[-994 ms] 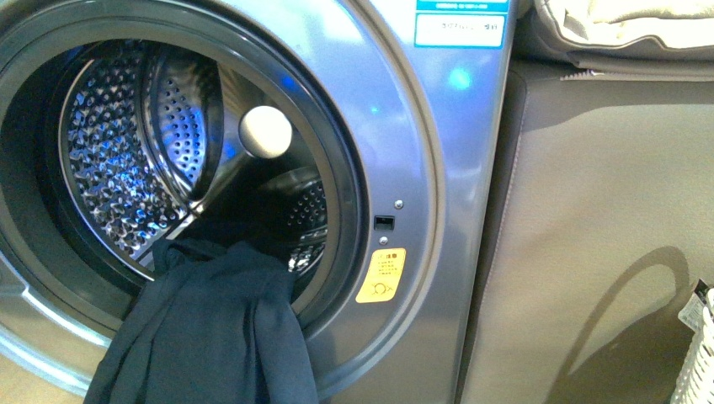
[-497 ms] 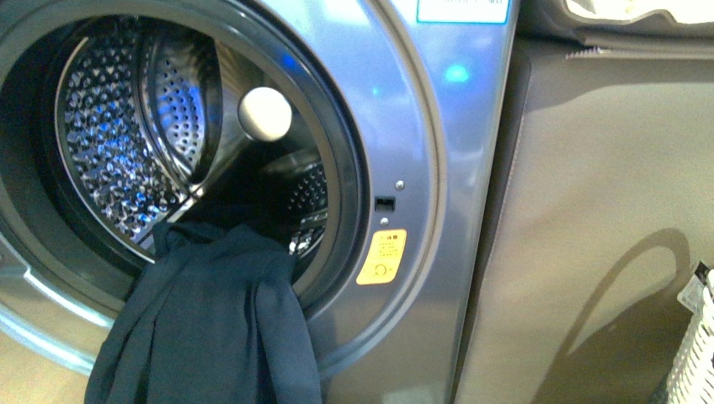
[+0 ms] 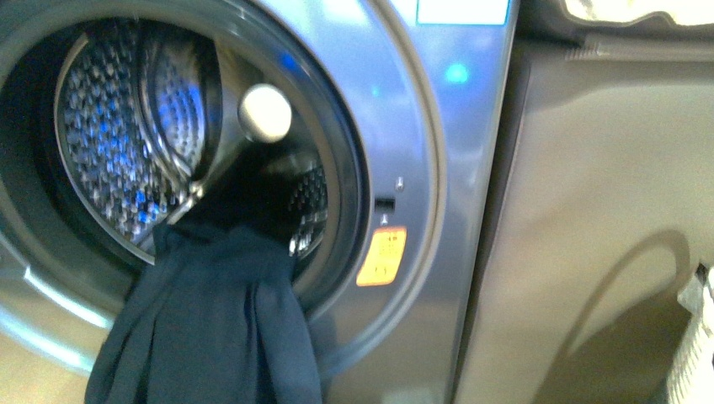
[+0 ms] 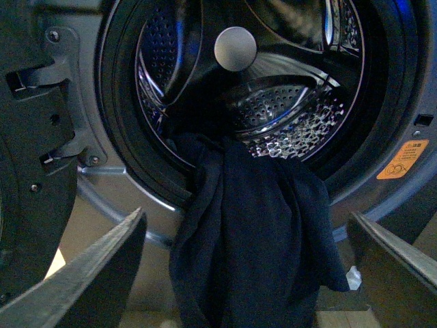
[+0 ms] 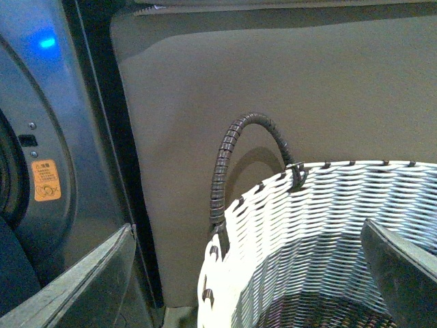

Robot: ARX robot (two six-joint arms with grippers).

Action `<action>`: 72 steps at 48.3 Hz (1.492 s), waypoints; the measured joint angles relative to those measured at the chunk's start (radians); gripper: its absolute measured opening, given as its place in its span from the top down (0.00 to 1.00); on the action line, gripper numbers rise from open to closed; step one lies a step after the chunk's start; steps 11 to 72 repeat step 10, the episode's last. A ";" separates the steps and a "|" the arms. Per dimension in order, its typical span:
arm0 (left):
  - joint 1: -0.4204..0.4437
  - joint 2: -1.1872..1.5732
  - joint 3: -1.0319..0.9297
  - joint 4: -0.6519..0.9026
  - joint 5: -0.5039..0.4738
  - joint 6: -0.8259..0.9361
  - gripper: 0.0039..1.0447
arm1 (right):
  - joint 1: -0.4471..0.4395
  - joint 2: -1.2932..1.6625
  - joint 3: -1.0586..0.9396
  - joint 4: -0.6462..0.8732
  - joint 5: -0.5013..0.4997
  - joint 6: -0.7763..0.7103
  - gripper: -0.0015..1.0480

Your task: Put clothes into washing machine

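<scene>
Clothes (image 3: 210, 328) draped over lower porthole rim of washing machine (image 3: 421, 168), top end inside drum, bulk hanging outside. Left gripper (image 4: 246, 273) spread wide, empty, facing clothes without contact. Right gripper (image 5: 246, 273) released, empty, above white basket (image 5: 321, 225) beside cabinet (image 3: 589, 210).

One silver-grey front-loading washing machine (image 3: 438, 194), one limp dark navy fabric garment (image 3: 210, 328), one orange-yellow warning sticker (image 3: 380, 256) at its four o'clock, one white woven basket (image 5: 321, 239), one grey-beige cabinet (image 3: 606, 210).
</scene>
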 joint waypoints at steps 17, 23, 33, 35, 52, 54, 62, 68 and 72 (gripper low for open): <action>0.000 0.000 0.000 0.000 0.000 0.000 0.06 | 0.000 0.000 0.000 0.000 0.000 0.000 0.07; 0.000 0.000 0.000 0.000 0.000 0.000 0.06 | 0.000 0.000 0.000 0.000 0.000 0.000 0.07; 0.000 0.000 0.000 0.000 0.000 0.000 0.06 | 0.000 0.000 0.000 0.000 0.000 0.000 0.07; 0.000 0.000 0.000 0.000 0.000 0.000 0.06 | 0.000 0.000 0.000 0.000 0.000 0.000 0.07; 0.000 0.000 0.000 0.000 0.000 0.000 0.06 | 0.000 0.000 0.000 0.000 0.000 0.000 0.07; 0.000 0.000 0.000 0.000 0.000 0.000 0.06 | 0.000 0.000 0.000 0.000 0.000 0.000 0.07; 0.000 0.000 0.000 0.000 0.000 0.000 0.06 | 0.000 0.000 0.000 0.000 0.000 0.000 0.07; 0.000 0.000 0.000 0.000 0.000 0.000 0.06 | 0.000 0.000 0.000 0.000 0.000 0.000 0.07; 0.000 0.000 0.000 0.000 0.000 0.000 0.06 | 0.000 0.000 0.000 0.000 0.000 0.000 0.07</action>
